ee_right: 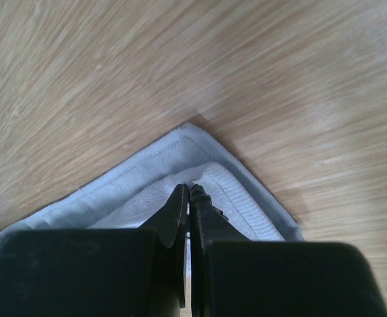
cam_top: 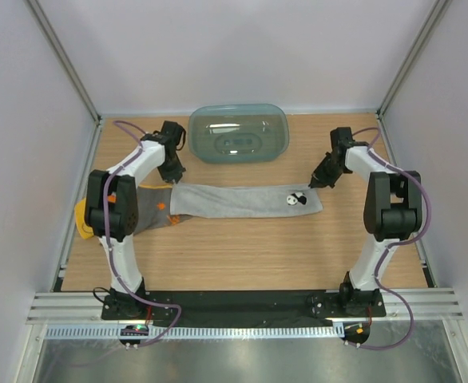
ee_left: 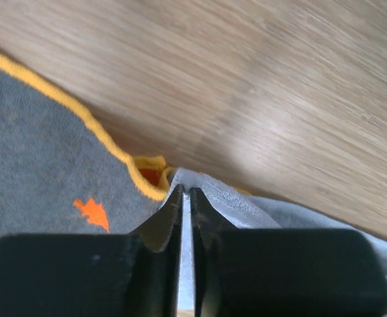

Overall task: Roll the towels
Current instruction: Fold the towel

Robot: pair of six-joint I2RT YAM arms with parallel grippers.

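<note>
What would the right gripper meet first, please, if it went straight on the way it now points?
The grey towel: the right gripper is shut at its folded corner, so the layer beneath comes first, then probably the wooden table, though depth is unclear.

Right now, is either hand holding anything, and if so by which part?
The grey towel is held at two corners: the left hand pinches its far left corner, the right hand its far right corner.

Wooden table (cam_top: 242, 255): grey towel (cam_top: 234, 199) lies flat mid-table (panda mark at its right end), touching yellow-edged towel (cam_top: 150, 209) at left; teal tray (cam_top: 238, 134) at far edge.
</note>
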